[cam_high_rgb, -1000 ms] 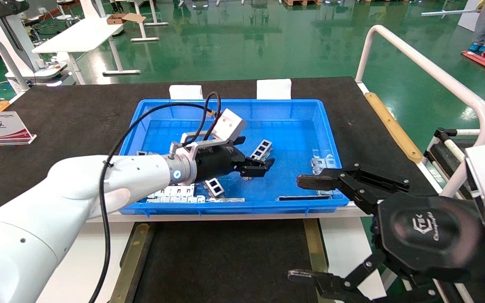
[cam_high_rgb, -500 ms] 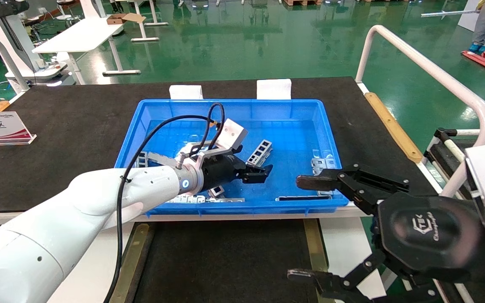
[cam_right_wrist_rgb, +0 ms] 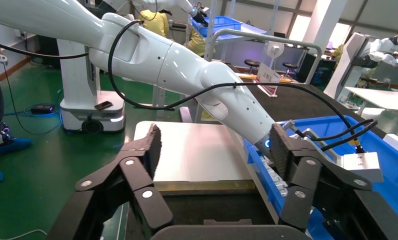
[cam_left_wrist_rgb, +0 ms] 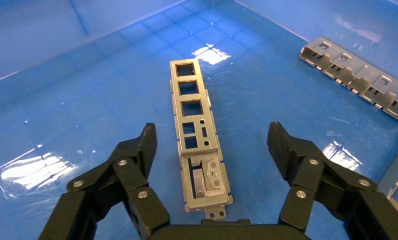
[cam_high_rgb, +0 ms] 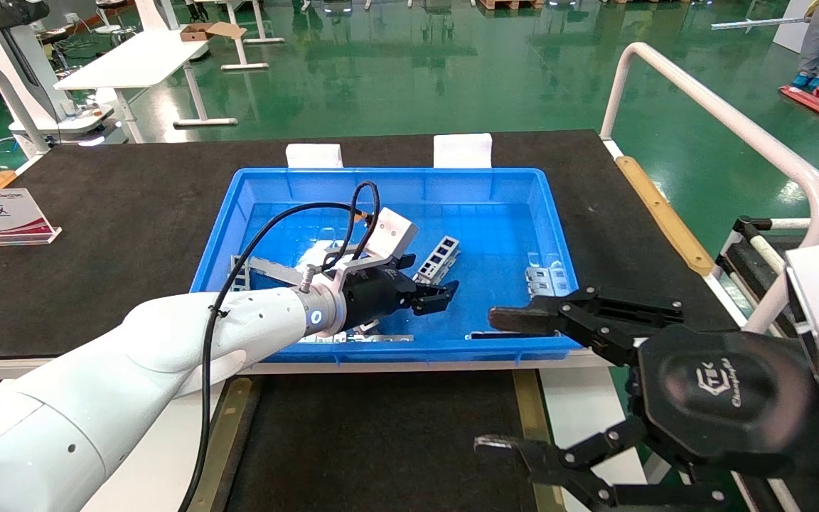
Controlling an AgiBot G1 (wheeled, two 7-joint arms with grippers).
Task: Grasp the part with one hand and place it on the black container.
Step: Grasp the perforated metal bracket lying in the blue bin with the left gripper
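left hand (cam_left_wrist_rgb: 209, 150) moved down | part (cam_left_wrist_rgb: 198, 135) between open fingers

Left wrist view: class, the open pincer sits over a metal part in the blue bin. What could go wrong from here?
1. The part lies flat on the blue bin floor between the left pincer fingers; closing may slide it rather than lift it.
2. Other parts lie nearby and might be nudged.
3. The open right pincer hangs by the black container and could crowd the placement.
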